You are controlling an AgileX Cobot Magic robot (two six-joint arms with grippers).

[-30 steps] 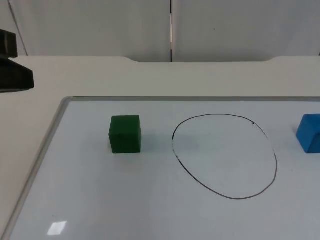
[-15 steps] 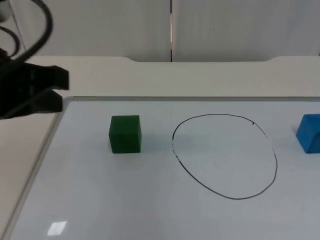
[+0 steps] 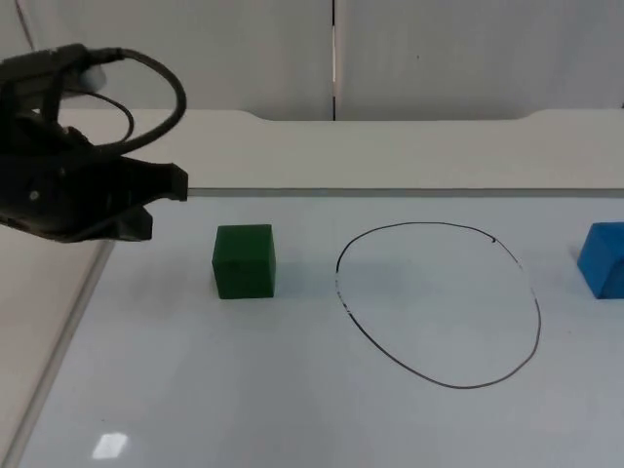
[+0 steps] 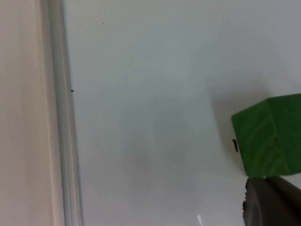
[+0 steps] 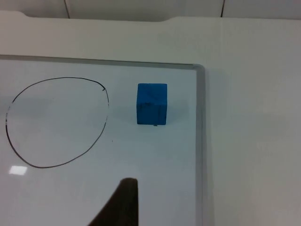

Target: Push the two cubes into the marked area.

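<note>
In the top view, a whiteboard (image 3: 292, 409) with a metal frame is seen lying on the white table (image 3: 390, 146). A green cube (image 3: 244, 260) is placed on the board toward its left edge, just outside the drawn oval outline (image 3: 539, 322) that marks the target area. A blue cube (image 3: 604, 259) is found near the board's right edge, also outside the outline, with the oval between the two cubes. The left gripper (image 3: 161, 200) is held above the board's far left corner, near the green cube but apart from it; whether its fingers are spread or pressed together cannot be told.

In the left wrist view, the green cube (image 4: 269, 135) is seen on the white board surface, well away from the frame (image 4: 63, 141) along the board's left edge. A dark fingertip (image 4: 273, 202) is seen just beside the cube.

In the right wrist view, the blue cube (image 5: 152, 104) is seen between the oval outline (image 5: 104, 117) and the right frame (image 5: 200, 141) of the board, close to the far right corner. One dark fingertip (image 5: 120, 205) of the right gripper is shown over the board, well apart from the blue cube; the state of this claw cannot be told.
</note>
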